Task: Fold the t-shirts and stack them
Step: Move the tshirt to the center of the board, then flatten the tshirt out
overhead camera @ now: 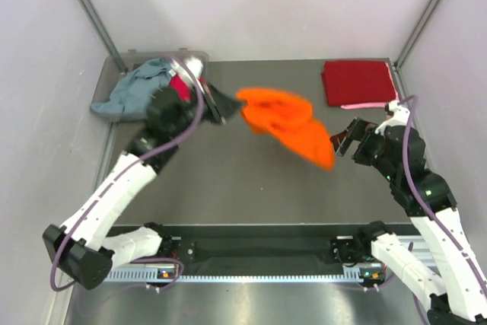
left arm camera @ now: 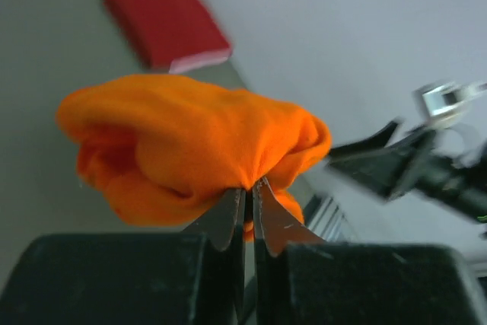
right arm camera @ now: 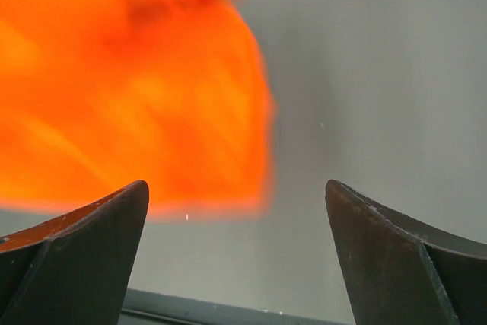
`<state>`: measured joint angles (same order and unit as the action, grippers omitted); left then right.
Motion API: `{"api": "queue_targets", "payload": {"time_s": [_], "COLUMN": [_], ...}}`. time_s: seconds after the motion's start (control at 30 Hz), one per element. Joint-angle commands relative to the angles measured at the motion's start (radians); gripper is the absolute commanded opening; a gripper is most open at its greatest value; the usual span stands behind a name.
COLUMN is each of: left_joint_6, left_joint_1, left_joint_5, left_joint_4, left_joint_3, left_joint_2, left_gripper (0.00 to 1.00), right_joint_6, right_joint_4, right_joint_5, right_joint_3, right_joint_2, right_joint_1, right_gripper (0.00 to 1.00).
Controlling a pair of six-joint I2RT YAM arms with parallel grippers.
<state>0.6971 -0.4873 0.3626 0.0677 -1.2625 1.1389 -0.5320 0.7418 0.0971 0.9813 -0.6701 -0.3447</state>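
Above mid-table, my left hand (overhead camera: 227, 106) pinched the bunched orange tee (overhead camera: 285, 123) aloft; my right hand (overhead camera: 344, 140) gaped empty beside it. Far right, the dark red tee (overhead camera: 358, 81) lay folded on the pink tee (overhead camera: 369, 104); the grey-blue tee (overhead camera: 133, 93) lay unfolded far left.

Grey table (overhead camera: 251, 188) between pale, seemingly plain walls (overhead camera: 266, 5).

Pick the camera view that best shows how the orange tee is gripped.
Left wrist: the left gripper is shut on a fold of the orange tee, seen close up. The top view shows the whole bunched tee, but the pinch is tiny. The right wrist view shows only orange blur.
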Motion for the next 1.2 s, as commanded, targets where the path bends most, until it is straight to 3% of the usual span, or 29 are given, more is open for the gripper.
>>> {"api": "queue_targets", "payload": {"time_s": [0.0,0.07,0.1,0.2,0.33,0.6,0.73,0.9,0.97,1.03,1.1,1.13,1.17], "left_joint_6": [0.113,0.11,0.099,0.033,-0.071,-0.192,-0.186,-0.18,-0.185,-0.183,-0.182,-0.18,-0.183], "left_joint_1": [-0.062,-0.082,-0.088,-0.132,-0.163,-0.292,-0.342,-0.379,-0.382,-0.385,-0.387,-0.384,-0.382], "left_joint_5": [0.018,0.018,-0.005,-0.162,-0.237,-0.179,-0.159,-0.163,-0.178,-0.201,-0.227,-0.263,-0.28], "left_joint_4": [-0.09,-0.08,0.014,0.188,0.221,0.164,0.139,0.17,0.199,0.21,0.221,0.245,0.256], "left_joint_3": [0.362,0.51,0.531,0.545,0.491,0.258,0.189,0.127,0.101,0.1,0.1,0.094,0.074], "left_joint_2": [-0.031,-0.037,-0.034,-0.047,-0.038,0.287,0.485,0.627,0.673,0.677,0.667,0.65,0.641], "left_gripper": [0.08,0.19,0.23,0.34,0.46,0.55,0.59,0.61,0.59,0.44,0.26,0.09,0.02], "right_joint_6": [-0.036,-0.071,-0.086,-0.15,-0.281,-0.375,-0.391,-0.388,-0.373,-0.361,-0.35,-0.33,-0.315], "right_joint_4": [0.056,0.071,0.089,0.123,0.13,0.008,-0.059,-0.15,-0.191,-0.22,-0.249,-0.26,-0.289], "right_joint_5": [0.021,0.019,0.021,0.032,0.052,-0.045,-0.092,-0.105,-0.079,-0.062,-0.03,-0.019,0.004], "right_joint_3": [-0.03,-0.096,-0.119,-0.2,-0.311,-0.472,-0.564,-0.616,-0.625,-0.644,-0.648,-0.647,-0.645], "right_joint_2": [0.046,0.072,0.075,0.084,0.07,-0.011,-0.037,-0.077,-0.082,-0.086,-0.094,-0.106,-0.111], "right_joint_1": [-0.01,-0.008,-0.01,-0.008,-0.01,-0.01,-0.008,-0.008,-0.008,-0.008,-0.008,-0.008,-0.008], "right_gripper": [1.0,1.0,1.0,0.98,0.95,0.66,0.64,0.62,0.62,0.6,0.5,0.4,0.35]}}
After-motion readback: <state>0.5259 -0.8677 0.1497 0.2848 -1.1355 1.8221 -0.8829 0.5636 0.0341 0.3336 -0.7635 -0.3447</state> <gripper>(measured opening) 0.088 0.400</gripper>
